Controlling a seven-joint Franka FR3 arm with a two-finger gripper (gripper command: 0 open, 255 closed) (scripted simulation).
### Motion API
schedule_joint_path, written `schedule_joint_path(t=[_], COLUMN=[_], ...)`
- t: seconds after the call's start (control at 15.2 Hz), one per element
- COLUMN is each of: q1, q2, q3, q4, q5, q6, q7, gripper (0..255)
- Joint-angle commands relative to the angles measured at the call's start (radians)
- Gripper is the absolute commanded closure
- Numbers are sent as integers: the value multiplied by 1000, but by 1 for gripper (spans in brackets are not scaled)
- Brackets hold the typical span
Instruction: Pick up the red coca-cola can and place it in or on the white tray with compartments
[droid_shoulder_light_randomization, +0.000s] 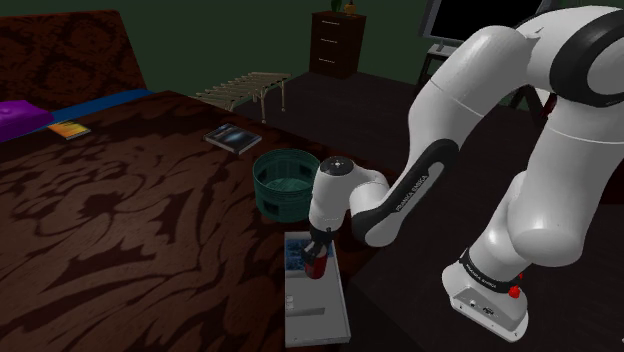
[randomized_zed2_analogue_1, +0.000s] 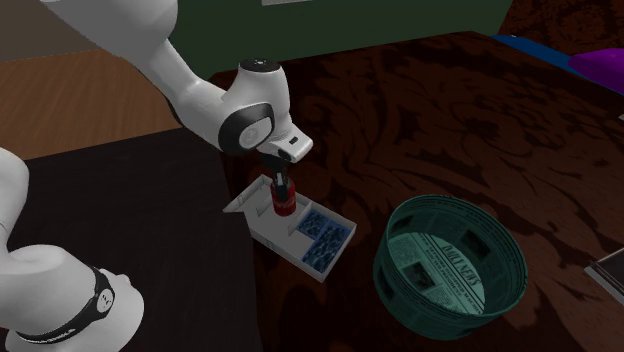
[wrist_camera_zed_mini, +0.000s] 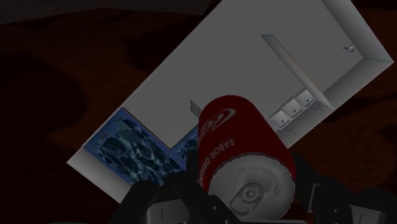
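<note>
At the edge of the brown patterned surface nearest the robot's stand, which looks to me like a bed, the white tray (droid_shoulder_light_randomization: 322, 322) lies with its short end at that edge. The gripper (randomized_zed2_analogue_1: 283, 188) hangs straight down over it, closed on the red can (randomized_zed2_analogue_1: 284, 204), one black finger on either side of the can's body.

The can is upright. Its long axis runs in line with the gripper, and in the wrist view its silver top with the pull tab faces the hand while its base points down at the tray. So the target is directly below the can, not off to any side.

The can sits over the spot where the big plain compartment meets the two blue-patterned compartments, and its base hides part of a short divider there. Whether it is touching the tray floor or just above it, I cannot tell.

My guess is that lowering it straight down risks landing it on that divider, so a small nudge toward the plain compartment would be safer. The green basket (randomized_zed2_analogue_1: 450, 270) stands well apart, further in from the edge.
</note>
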Motion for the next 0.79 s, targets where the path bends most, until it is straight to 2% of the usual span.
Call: schedule_joint_path(t=[0.0, 0.4, 0.73], q1=[13, 72, 73], q2=[34, 134, 134], q3=[-20, -101, -102], q4=[9, 29, 29], q5=[-38, -142, -141], q6=[24, 99, 99], q7=[28, 106, 105], gripper=[255, 255, 255])
